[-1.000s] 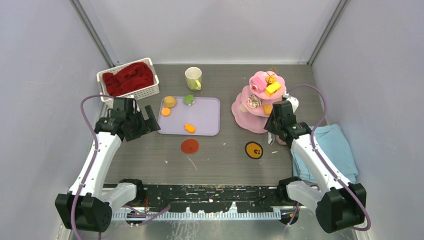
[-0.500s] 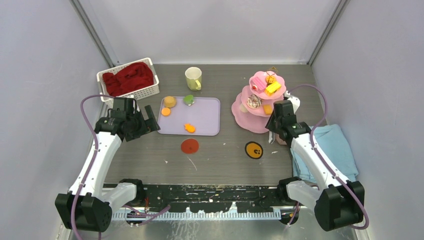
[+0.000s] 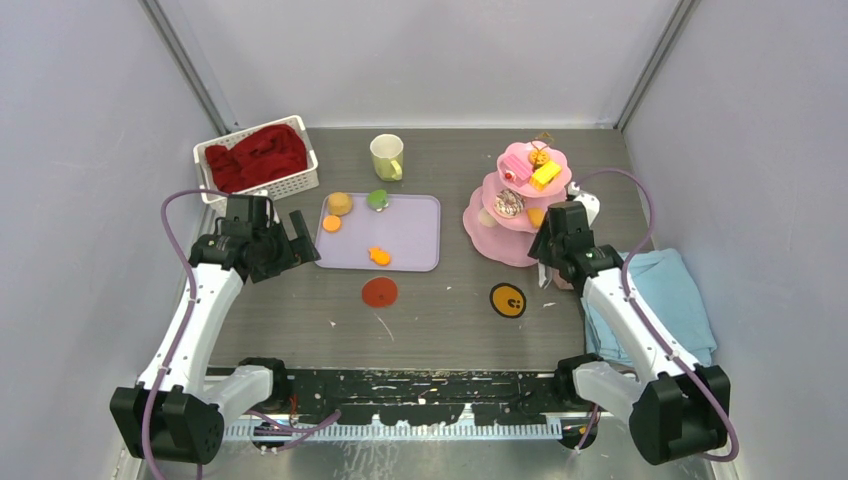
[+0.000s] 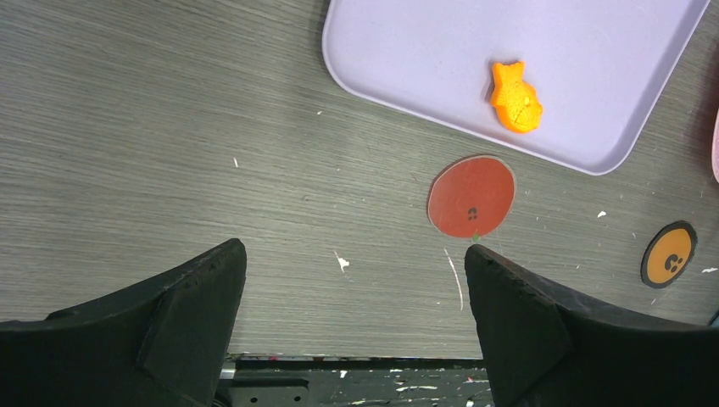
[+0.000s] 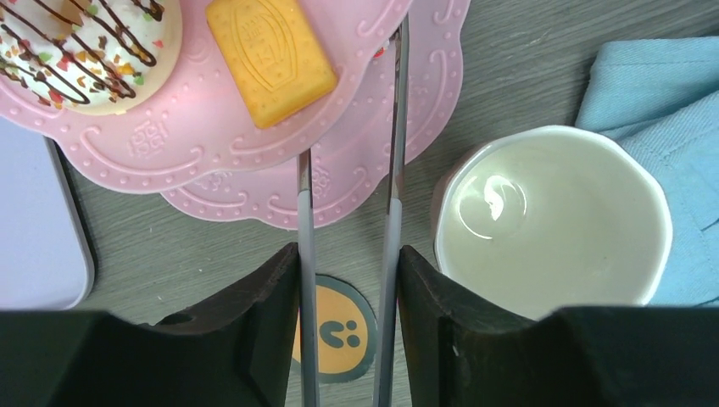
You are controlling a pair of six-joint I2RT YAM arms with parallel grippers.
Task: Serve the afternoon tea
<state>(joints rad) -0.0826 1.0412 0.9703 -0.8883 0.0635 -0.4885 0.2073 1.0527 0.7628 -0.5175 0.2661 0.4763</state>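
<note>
The right gripper (image 5: 349, 195) holds a pair of thin, metal-tipped tongs, their arms a little apart, at the near rim of the pink three-tier stand (image 5: 212, 144). Just past its left finger a yellow biscuit (image 5: 271, 59) lies on a tier, and a chocolate-drizzled doughnut (image 5: 93, 47) sits further left. Close beside its right finger stands the pink mug (image 5: 543, 131), with the light-blue towel (image 5: 661, 76) beyond. An orange coaster (image 5: 335, 326) shows under the gap. Only the wrist view gives that gap and the mug's pale inside. From above, the arm covers most of the mug.

The left gripper (image 4: 356, 322) stands wide apart above the desk (image 4: 127, 127), holding nothing. Ahead and to its right lies a red coaster (image 4: 471, 197), then the lilac tray (image 4: 407, 51) with an orange fish pastry (image 4: 515, 96). The top view adds a tan bun (image 3: 340, 203), a green sweet (image 3: 377, 199) and an orange round (image 3: 331, 223) on the tray. It also shows the yellow-green mug (image 3: 387, 156) past the tray, and a white basket (image 3: 258, 157) of red cloth.
</note>
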